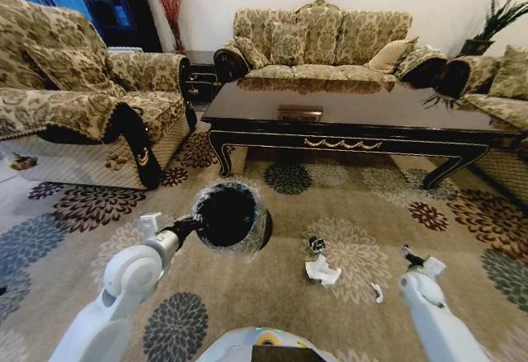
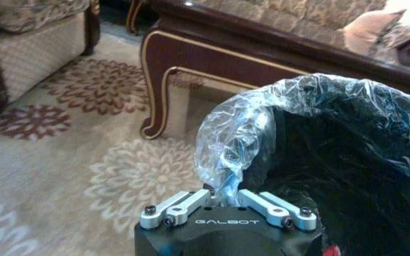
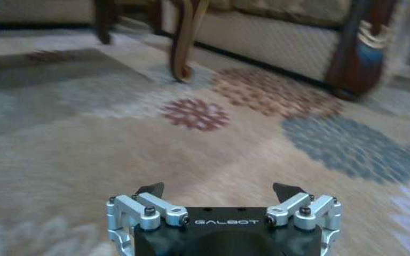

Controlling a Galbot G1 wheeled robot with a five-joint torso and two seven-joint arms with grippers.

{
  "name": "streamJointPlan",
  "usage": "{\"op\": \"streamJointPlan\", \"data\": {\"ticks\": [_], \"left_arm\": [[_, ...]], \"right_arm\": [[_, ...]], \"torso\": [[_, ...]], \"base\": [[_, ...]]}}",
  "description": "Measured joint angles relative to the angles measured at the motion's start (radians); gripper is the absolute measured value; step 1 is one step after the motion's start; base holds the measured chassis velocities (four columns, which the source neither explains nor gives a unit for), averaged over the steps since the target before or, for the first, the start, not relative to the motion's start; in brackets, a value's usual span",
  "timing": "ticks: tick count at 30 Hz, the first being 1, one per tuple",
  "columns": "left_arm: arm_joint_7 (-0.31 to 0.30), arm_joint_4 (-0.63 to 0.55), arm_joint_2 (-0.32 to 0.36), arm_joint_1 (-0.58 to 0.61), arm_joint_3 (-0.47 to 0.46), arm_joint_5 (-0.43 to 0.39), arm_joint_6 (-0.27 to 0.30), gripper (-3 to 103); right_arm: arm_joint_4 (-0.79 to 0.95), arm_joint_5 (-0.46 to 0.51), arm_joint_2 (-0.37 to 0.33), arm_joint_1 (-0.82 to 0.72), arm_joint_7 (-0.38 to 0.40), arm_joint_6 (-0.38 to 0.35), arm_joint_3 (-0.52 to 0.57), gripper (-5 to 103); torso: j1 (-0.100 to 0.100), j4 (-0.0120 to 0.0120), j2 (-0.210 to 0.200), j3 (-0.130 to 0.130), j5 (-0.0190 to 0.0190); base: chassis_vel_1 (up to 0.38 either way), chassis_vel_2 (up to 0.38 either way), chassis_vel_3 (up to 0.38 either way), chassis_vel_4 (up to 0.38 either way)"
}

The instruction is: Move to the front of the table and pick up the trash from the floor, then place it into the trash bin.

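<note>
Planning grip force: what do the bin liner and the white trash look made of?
The bin liner looks like thin glossy plastic film: crinkled, shiny, pinched by the left end effector. The white trash looks like matte crumpled paper, probably.

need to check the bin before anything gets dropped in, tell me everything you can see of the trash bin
The trash bin is small, round and black, lined with a crinkly, shiny plastic bag whose edge folds over the rim. Its mouth is open and its inside looks dark. The left gripper is shut on the bag's edge at the rim, holding the bin over the patterned carpet, in front of the table.
</note>
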Motion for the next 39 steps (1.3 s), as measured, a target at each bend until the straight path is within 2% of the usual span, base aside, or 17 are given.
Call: {"op": "streamJointPlan", "data": {"ticks": [1, 3, 10, 13, 14, 16, 21, 25, 29, 39], "left_arm": [[0.0, 0.0, 0.0, 0.0, 0.0, 0.0, 0.0, 2], [0.0, 0.005, 0.004, -0.04, 0.02, -0.001, 0.0, 2], [0.0, 0.009, 0.029, -0.111, 0.063, -0.012, 0.0, 2], [0.0, 0.013, 0.029, -0.136, 0.088, -0.009, 0.0, 2], [0.0, 0.013, 0.029, -0.136, 0.088, -0.009, 0.0, 2], [0.0, 0.014, 0.028, -0.145, 0.096, -0.008, 0.0, 2], [0.0, 0.019, 0.025, -0.15, 0.099, -0.006, 0.0, 2], [0.0, 0.021, 0.024, -0.144, 0.1, -0.005, 0.0, 2], [0.002, 0.027, 0.022, -0.144, 0.103, -0.003, 0.0, 2], [0.003, 0.027, 0.027, -0.148, 0.105, -0.007, 0.0, 2]], "right_arm": [[0.0, 0.0, 0.0, 0.0, 0.0, 0.0, 0.0, 100], [0.002, 0.068, 0.007, -0.017, 0.044, -0.004, 0.033, 100], [-0.009, 0.113, 0.04, -0.046, 0.11, 0.0, 0.129, 100], [-0.038, 0.199, 0.045, -0.026, 0.213, 0.007, 0.183, 100], [-0.038, 0.199, 0.045, -0.026, 0.213, 0.007, 0.183, 100], [-0.065, 0.233, 0.045, 0.007, 0.277, 0.017, 0.209, 100], [-0.093, 0.4, 0.042, 0.071, 0.438, -0.01, 0.269, 100], [-0.137, 0.415, 0.043, 0.1, 0.489, -0.029, 0.287, 100], [-0.184, 0.415, 0.044, 0.131, 0.495, -0.033, 0.308, 100], [-0.347, 0.418, 0.012, 0.193, 0.395, -0.015, 0.38, 100]], "torso": [[0.0, 0.0, 0.0, 0.0, 0.0], [0.0, 0.0002, 0.0, 0.0, -0.0001], [0.0, 0.0, 0.0, 0.0, -0.0003], [0.0, -0.0001, 0.0, 0.0, -0.0004], [0.0, -0.0001, 0.0, 0.0, -0.0004], [0.0, 0.0, 0.0, 0.0, -0.0004], [0.0, 0.0007, 0.0, 0.0, -0.0009], [0.0, 0.0002, 0.0, 0.0, -0.0003], [0.0, 0.0001, 0.0, 0.0, -0.0004], [0.0, 0.0002, 0.0, 0.0, -0.0005]], "base": [[0.0, 0.0, 0.0, 0.0], [0.0, 0.0, 0.0, 0.0], [0.0, 0.0, 0.0, 0.0], [0.0, 0.0, 0.0, 0.0], [0.0, 0.0, 0.0, 0.0], [0.0, 0.0, 0.0, 0.0], [0.0, 0.0, 0.0, 0.0], [0.0, 0.0, 0.0, 0.0], [0.0, 0.0, 0.0, 0.0], [0.0, 0.0, 0.0, 0.0]]}}
